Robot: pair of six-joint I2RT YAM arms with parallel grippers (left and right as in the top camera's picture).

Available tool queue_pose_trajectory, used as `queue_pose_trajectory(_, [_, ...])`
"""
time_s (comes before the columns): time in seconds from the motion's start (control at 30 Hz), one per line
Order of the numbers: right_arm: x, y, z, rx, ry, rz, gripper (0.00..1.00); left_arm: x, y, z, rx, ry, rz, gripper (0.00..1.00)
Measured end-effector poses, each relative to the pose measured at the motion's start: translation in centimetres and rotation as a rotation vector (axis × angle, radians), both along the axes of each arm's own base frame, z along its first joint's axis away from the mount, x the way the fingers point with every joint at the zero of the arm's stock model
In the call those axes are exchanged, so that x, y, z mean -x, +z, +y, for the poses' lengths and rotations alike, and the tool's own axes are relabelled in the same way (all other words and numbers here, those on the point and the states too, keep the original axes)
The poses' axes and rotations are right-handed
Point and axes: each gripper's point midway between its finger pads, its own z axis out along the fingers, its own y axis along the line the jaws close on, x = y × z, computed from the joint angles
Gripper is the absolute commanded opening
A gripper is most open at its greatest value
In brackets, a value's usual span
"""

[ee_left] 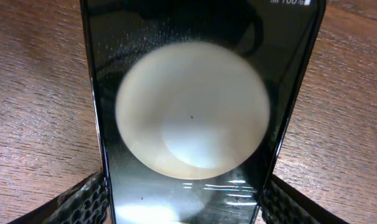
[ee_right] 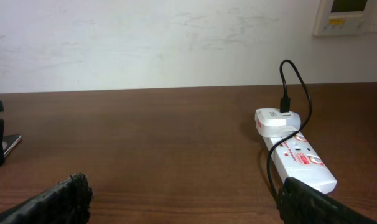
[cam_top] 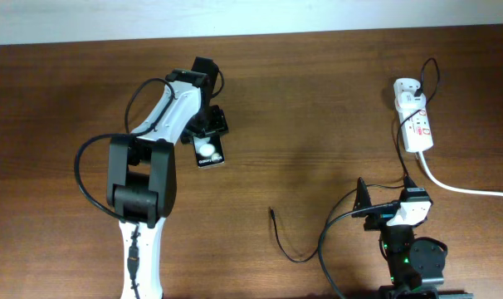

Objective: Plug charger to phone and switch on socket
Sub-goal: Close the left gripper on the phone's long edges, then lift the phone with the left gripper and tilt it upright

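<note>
The black phone (cam_top: 209, 154) lies flat on the wooden table, its glossy screen showing round white glare. My left gripper (cam_top: 206, 126) is closed on its long edges; in the left wrist view the phone (ee_left: 188, 112) fills the space between both fingers (ee_left: 182, 202). The white socket (cam_top: 415, 116) lies at the far right, with the thin black charger (cam_top: 282, 239) plugged into its adapter. The charger's free tip rests on the table near the centre front. My right gripper (cam_top: 384, 198) is wide open and empty, raised near the front, with the socket (ee_right: 297, 158) just ahead on its right.
The socket's thick white cord (cam_top: 467, 189) runs off the right edge. Black arm cables loop beside the right arm's base (cam_top: 413, 257). A white wall stands behind the table's far edge (ee_right: 145, 89).
</note>
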Motion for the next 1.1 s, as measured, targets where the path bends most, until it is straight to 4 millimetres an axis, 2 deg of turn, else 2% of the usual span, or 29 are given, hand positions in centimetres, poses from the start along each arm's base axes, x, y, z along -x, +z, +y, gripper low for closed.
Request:
queue_pose_trajectory(0.03, [0.0, 0.0, 0.0, 0.000, 0.000, 0.000, 0.99, 0.0, 0.0, 0.0, 0.000, 0.000, 0.000, 0.17])
queue_pose_trajectory(0.13, [0.0, 0.0, 0.0, -0.001, 0.000, 0.000, 0.99, 0.0, 0.0, 0.0, 0.000, 0.000, 0.000, 0.00])
queue_pose_trajectory(0.77, [0.0, 0.0, 0.0, 0.000, 0.000, 0.000, 0.99, 0.2, 0.1, 0.0, -0.002, 0.000, 0.007, 0.00])
queue_pose_trajectory(0.87, [0.0, 0.0, 0.0, -0.001, 0.000, 0.000, 0.99, 0.9, 0.4, 0.2, -0.008, 0.001, 0.045, 0.00])
queue_pose_trajectory(1.03, [0.0, 0.0, 0.0, -0.001, 0.000, 0.000, 0.99, 0.2, 2.1, 0.0, -0.004, 0.001, 0.032, 0.00])
queue_pose_trajectory(1.1, [0.0, 0.0, 0.0, -0.001, 0.000, 0.000, 0.99, 0.2, 2.2, 0.0, -0.004, 0.001, 0.032, 0.00])
